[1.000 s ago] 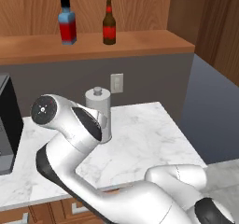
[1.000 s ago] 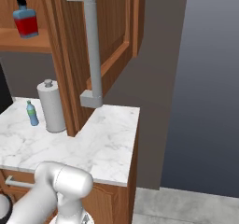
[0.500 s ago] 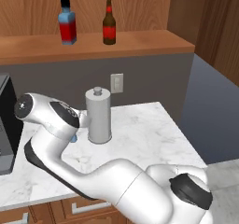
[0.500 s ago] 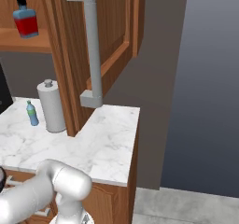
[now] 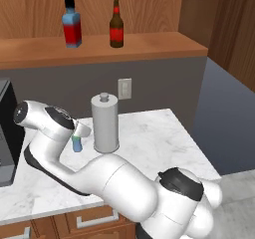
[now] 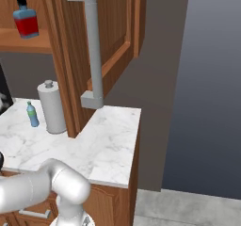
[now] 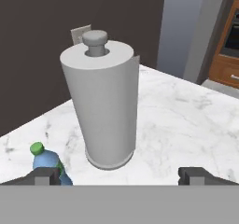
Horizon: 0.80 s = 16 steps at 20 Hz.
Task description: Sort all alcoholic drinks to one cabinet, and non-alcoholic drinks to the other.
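Observation:
In the hand view my gripper (image 7: 120,176) is open, its jaws wide apart and low over the marble counter. The small light-blue bottle with a green cap (image 7: 46,164) stands upright just behind the left fingertip (image 7: 43,175), and nothing is held. That bottle (image 5: 76,144) is partly hidden behind my arm in the left base view, and it (image 6: 32,115) stands left of the roll in the right base view. The blue squarish bottle (image 5: 72,23) and the slim brown bottle (image 5: 116,26) stand on the wall cabinet's shelf (image 5: 159,46).
A white paper-towel roll (image 7: 105,108) stands upright on the counter (image 7: 186,120), straight ahead of the gripper and right of the small bottle. The cabinet door (image 6: 117,32) hangs open above the counter's right part. A dark appliance (image 5: 6,133) sits at the counter's left end.
My arm has swung left, away from in front of the paper-towel roll, which now shows whole. The bottles have not moved. The jaws stay open.

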Motion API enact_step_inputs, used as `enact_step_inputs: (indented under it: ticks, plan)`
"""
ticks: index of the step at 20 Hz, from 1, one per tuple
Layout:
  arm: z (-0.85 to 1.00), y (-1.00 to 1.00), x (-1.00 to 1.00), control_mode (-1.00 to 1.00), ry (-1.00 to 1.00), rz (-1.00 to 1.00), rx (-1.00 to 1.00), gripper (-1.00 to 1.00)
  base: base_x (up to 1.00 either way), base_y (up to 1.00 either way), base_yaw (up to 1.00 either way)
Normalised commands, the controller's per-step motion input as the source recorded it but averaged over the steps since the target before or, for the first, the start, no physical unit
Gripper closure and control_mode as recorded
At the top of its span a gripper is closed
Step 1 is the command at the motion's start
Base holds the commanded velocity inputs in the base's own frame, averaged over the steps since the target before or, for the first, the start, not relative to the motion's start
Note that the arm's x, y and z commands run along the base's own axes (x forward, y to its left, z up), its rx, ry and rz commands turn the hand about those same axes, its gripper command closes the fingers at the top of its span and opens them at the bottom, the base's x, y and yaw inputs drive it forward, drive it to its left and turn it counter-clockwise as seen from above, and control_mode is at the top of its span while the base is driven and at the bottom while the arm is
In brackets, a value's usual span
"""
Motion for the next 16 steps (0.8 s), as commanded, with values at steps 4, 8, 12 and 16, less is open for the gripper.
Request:
enact_step_inputs:
  ticks: [4, 8, 12, 16]
  plan:
    - [-0.42, 0.22, 0.33, -1.00, 0.00, -0.09, 0.00, -1.00, 0.00, 0.00, 0.00]
    - [-0.24, 0.12, 0.30, -1.00, 0.00, -0.09, -0.05, -1.00, 0.00, 0.00, 0.00]
    - [-0.08, 0.00, 0.19, -1.00, 0.00, -0.08, -0.07, -1.00, 0.00, 0.00, 0.00]
    - [-0.16, 0.00, 0.24, -1.00, 0.02, -0.07, -0.08, -1.00, 0.00, 0.00, 0.00]
